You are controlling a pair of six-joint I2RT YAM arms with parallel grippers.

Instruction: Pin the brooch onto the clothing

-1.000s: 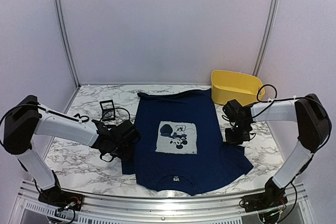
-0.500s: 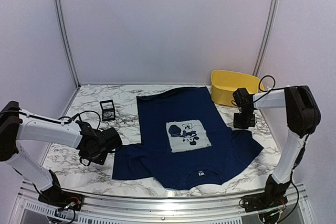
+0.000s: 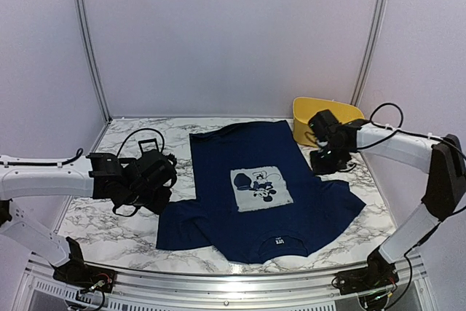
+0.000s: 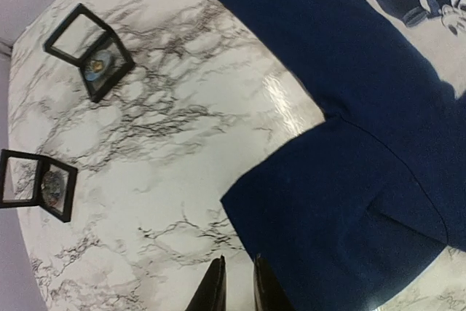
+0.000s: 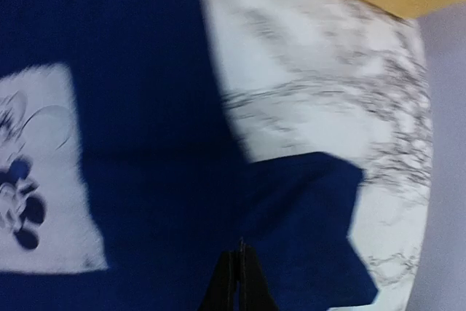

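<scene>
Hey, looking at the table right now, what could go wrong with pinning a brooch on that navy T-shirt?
The two black-framed cases sit loose on the glossy marble table; a nudge from the barely open left claw could slide or tip them. The T-shirt lies loose too, and the shut right claw appears to grip nothing, so pinning may drag or bunch the fabric.

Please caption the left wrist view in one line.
Left gripper above white marble table, navy blue T-shirt beside it, two black square display frames beyond.
</scene>
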